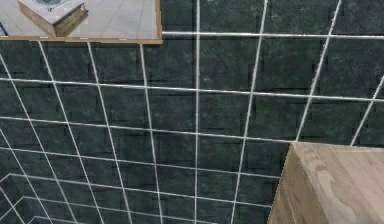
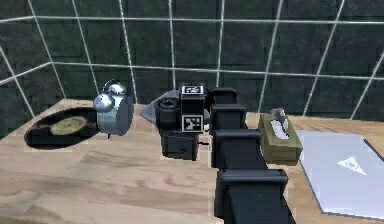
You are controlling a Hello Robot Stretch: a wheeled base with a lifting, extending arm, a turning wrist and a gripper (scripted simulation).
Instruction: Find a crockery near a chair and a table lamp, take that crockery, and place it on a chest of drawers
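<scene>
— Where is the crockery for us?
— We cannot name it with certainty. We see a small grey shape (image 2: 147,112) at the far end of the gripper (image 2: 158,113), against a wooden top (image 2: 120,185). Whether the gripper holds anything, we cannot tell.
— And around the gripper?
— Just past its fingers stands a silver alarm clock (image 2: 112,108), and farther on that side lies a black record (image 2: 60,128). On the other side of the arm (image 2: 240,150) we see an olive tissue box (image 2: 280,138), then a flat grey laptop (image 2: 345,170). Behind everything is a dark tiled wall (image 2: 260,45).
— And ahead?
— Dark tiles again, a framed mirror (image 1: 80,20) and a wooden corner (image 1: 335,185).
</scene>
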